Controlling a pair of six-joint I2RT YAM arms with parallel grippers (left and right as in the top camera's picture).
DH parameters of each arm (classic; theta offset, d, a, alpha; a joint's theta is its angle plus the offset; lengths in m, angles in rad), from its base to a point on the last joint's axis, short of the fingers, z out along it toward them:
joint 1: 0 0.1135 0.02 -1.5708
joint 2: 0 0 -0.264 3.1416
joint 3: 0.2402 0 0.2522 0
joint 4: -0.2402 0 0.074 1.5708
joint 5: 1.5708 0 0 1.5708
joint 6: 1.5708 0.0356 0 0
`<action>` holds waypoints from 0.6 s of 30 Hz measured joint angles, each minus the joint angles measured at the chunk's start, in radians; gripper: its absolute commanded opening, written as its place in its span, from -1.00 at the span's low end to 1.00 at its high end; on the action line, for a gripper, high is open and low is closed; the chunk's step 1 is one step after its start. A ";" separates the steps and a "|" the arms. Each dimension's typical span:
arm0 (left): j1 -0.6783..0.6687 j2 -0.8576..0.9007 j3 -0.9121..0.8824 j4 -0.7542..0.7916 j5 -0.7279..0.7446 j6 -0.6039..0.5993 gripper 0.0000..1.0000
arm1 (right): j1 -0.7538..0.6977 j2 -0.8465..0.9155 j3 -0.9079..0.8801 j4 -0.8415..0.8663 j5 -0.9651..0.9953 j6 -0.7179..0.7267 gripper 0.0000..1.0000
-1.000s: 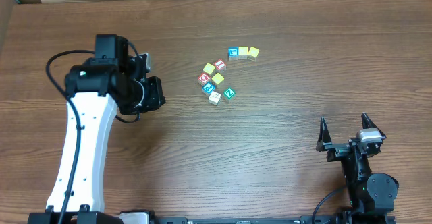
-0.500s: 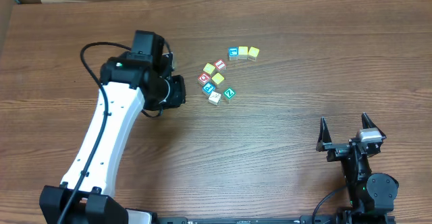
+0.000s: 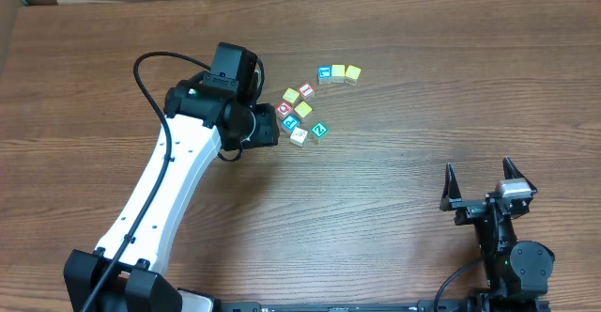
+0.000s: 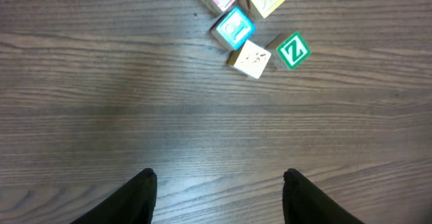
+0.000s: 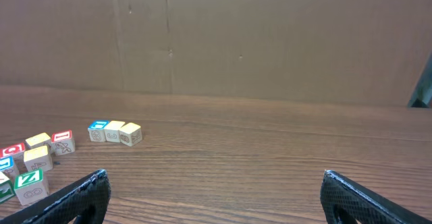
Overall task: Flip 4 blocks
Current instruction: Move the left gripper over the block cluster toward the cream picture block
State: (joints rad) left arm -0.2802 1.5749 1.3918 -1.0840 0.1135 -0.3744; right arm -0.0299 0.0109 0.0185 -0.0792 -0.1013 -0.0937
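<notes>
L claw (image 4: pixel 219 183) half open, empty, red blocks among the others, R claw (image 5: pixel 214 183) wide, empty

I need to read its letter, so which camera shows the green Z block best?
The left wrist view: the green Z block is largest, letter facing the camera. Overhead shows it as a tiny green square; the right wrist view sees it low left, at a shallow angle.
</notes>
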 measured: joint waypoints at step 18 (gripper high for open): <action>-0.035 0.000 0.000 0.065 -0.010 -0.039 0.16 | 0.000 0.000 0.000 0.000 0.000 0.000 1.00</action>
State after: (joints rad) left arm -0.3153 1.5749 1.3918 -1.0187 0.1032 -0.4133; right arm -0.0303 0.0109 0.0185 -0.0788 -0.1013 -0.0937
